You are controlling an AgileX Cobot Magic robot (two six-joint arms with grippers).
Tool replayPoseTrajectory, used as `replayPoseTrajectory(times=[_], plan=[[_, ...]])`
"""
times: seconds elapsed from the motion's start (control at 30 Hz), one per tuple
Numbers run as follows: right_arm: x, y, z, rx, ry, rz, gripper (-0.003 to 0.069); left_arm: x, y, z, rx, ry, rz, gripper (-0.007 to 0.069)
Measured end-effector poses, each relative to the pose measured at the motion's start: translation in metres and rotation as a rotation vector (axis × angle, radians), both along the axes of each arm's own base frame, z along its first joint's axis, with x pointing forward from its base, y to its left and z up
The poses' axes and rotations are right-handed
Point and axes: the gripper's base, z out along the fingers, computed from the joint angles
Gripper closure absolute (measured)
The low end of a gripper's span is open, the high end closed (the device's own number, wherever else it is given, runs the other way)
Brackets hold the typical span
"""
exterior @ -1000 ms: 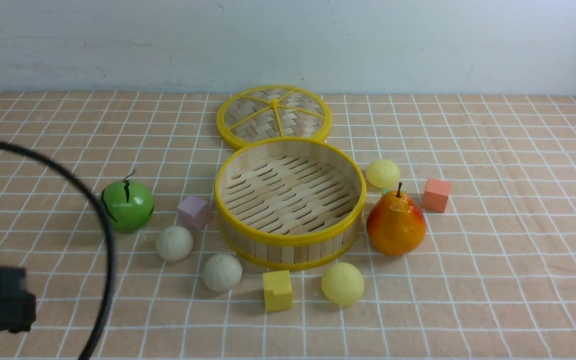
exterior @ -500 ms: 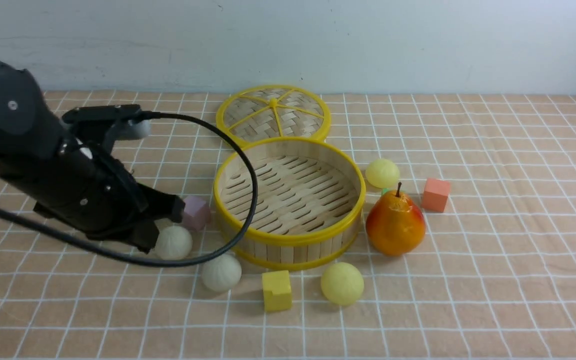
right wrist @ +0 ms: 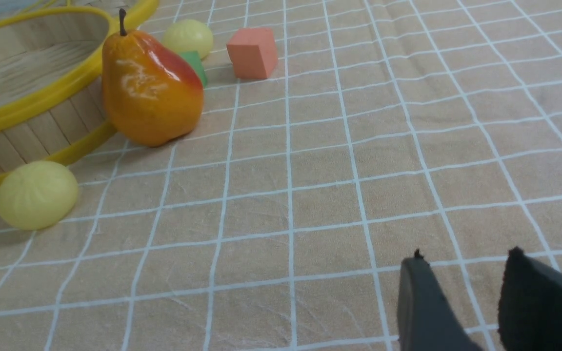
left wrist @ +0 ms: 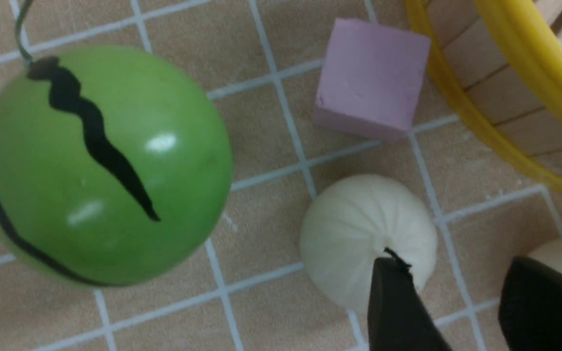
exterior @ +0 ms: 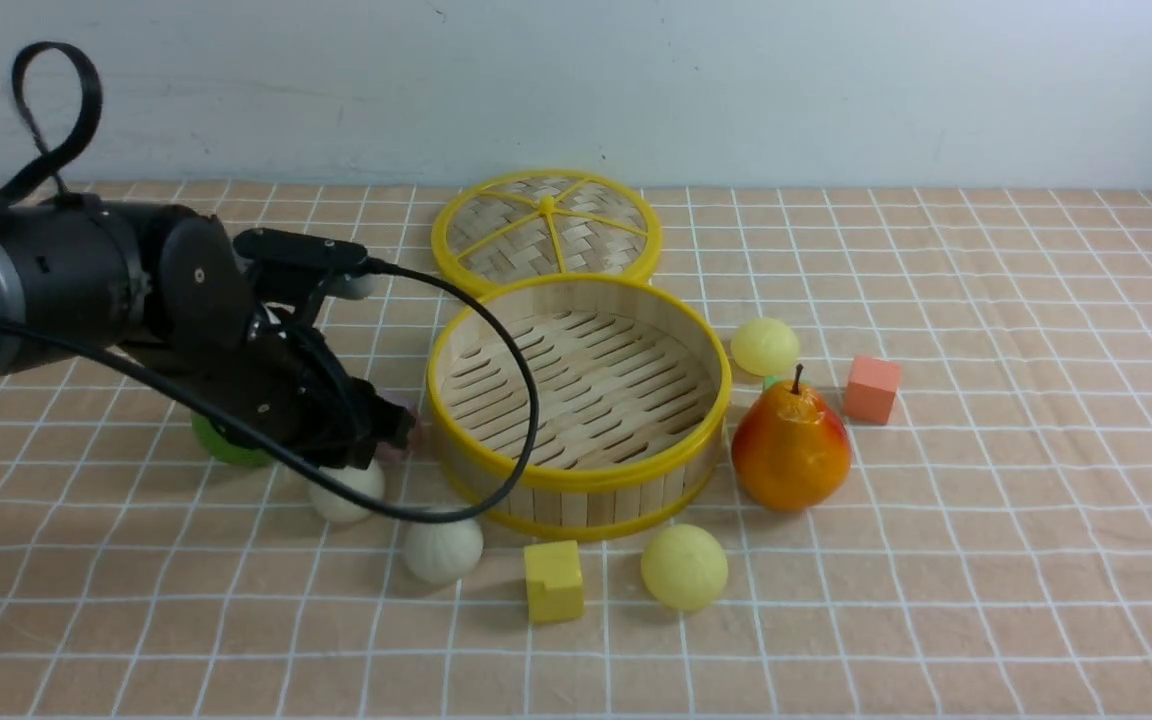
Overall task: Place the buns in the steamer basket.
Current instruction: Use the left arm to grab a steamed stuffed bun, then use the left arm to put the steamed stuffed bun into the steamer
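The empty steamer basket sits mid-table. Two off-white buns lie to its front left: one bun is half covered by my left gripper, the other bun lies nearer the basket's front. In the left wrist view the left gripper is open, one finger overlapping the pleated bun, bare cloth between the jaws. A pale yellow bun lies in front of the basket and another at its right. My right gripper is open over bare cloth, outside the front view.
The woven lid lies behind the basket. A pear and an orange cube stand right of it, a yellow cube in front. A green watermelon ball and a purple cube flank the left gripper.
My left arm has swung in from the lower left edge across the watermelon ball and now hangs over the left off-white bun. None of the objects has moved.
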Motion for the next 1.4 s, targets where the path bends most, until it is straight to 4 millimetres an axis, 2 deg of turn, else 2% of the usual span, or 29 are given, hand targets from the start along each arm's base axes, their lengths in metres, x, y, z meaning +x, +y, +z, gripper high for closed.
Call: replayPoseTrajectory(times=[0.13, 0.23, 0.33, 0.37, 0.4, 0.43, 0.47, 0.5, 0.6, 0.67, 0.77, 0.87, 0.93, 0.97, 1.03, 1.07, 1.13, 1.23, 1.27, 1.3, 1.37, 1.4], plan=[[0.0, 0.0, 0.0, 0.0, 0.0, 0.0, 0.0419, 0.01, -0.002, -0.019, 0.012, -0.009, -0.004, 0.0319], [0.0, 0.0, 0.0, 0.0, 0.0, 0.0, 0.0419, 0.012, -0.002, -0.028, 0.023, 0.005, -0.007, 0.0369], [0.0, 0.0, 0.0, 0.0, 0.0, 0.0, 0.0419, 0.012, -0.002, -0.029, 0.024, 0.009, -0.007, 0.0433], [0.0, 0.0, 0.0, 0.0, 0.0, 0.0, 0.0419, 0.012, -0.002, -0.029, 0.025, 0.014, -0.008, 0.0502], [0.0, 0.0, 0.0, 0.0, 0.0, 0.0, 0.0419, 0.012, -0.002, -0.028, 0.024, 0.014, -0.008, 0.0502], [0.0, 0.0, 0.0, 0.0, 0.0, 0.0, 0.0419, 0.012, -0.002, -0.026, 0.026, 0.019, -0.01, 0.0597], [0.0, 0.0, 0.0, 0.0, 0.0, 0.0, 0.0419, 0.012, -0.002, -0.026, 0.026, 0.019, -0.01, 0.0604], [0.0, 0.0, 0.0, 0.0, 0.0, 0.0, 0.0419, 0.011, -0.002, -0.021, 0.026, 0.021, -0.011, 0.0631], [0.0, 0.0, 0.0, 0.0, 0.0, 0.0, 0.0419, 0.007, -0.002, -0.006, 0.022, 0.034, -0.014, 0.0636], [0.0, 0.0, 0.0, 0.0, 0.0, 0.0, 0.0419, -0.001, -0.008, 0.021, 0.003, 0.007, -0.032, 0.0636], [0.0, 0.0, 0.0, 0.0, 0.0, 0.0, 0.0419, -0.014, -0.03, 0.063, -0.035, -0.099, -0.097, 0.0636], [0.0, 0.0, 0.0, 0.0, 0.0, 0.0, 0.0419, -0.018, -0.054, 0.078, -0.064, -0.178, -0.166, 0.0636], [0.0, 0.0, 0.0, 0.0, 0.0, 0.0, 0.0419, -0.016, -0.061, 0.076, -0.072, -0.194, -0.178, 0.0636], [0.0, 0.0, 0.0, 0.0, 0.0, 0.0, 0.0419, -0.011, -0.07, 0.068, -0.08, -0.218, -0.19, 0.0634], [0.0, 0.0, 0.0, 0.0, 0.0, 0.0, 0.0419, -0.005, -0.074, 0.059, -0.082, -0.231, -0.19, 0.0628], [0.0, 0.0, 0.0, 0.0, 0.0, 0.0, 0.0419, 0.005, -0.078, 0.041, -0.078, -0.237, -0.187, 0.0608], [0.0, 0.0, 0.0, 0.0, 0.0, 0.0, 0.0419, 0.013, -0.081, 0.025, -0.066, -0.237, -0.188, 0.0577], [0.0, 0.0, 0.0, 0.0, 0.0, 0.0, 0.0419, 0.022, -0.083, 0.004, -0.042, -0.208, -0.193, 0.0493], [0.0, 0.0, 0.0, 0.0, 0.0, 0.0, 0.0419, 0.024, -0.084, -0.005, -0.03, -0.184, -0.197, 0.0433], [0.0, 0.0, 0.0, 0.0, 0.0, 0.0, 0.0419, 0.024, -0.084, -0.005, -0.03, -0.182, -0.196, 0.0415], [0.0, 0.0, 0.0, 0.0, 0.0, 0.0, 0.0419, 0.024, -0.084, 0.003, -0.037, -0.175, -0.189, 0.03], [0.0, 0.0, 0.0, 0.0, 0.0, 0.0, 0.0419, 0.024, -0.084, 0.003, -0.038, -0.172, -0.187, 0.03]])
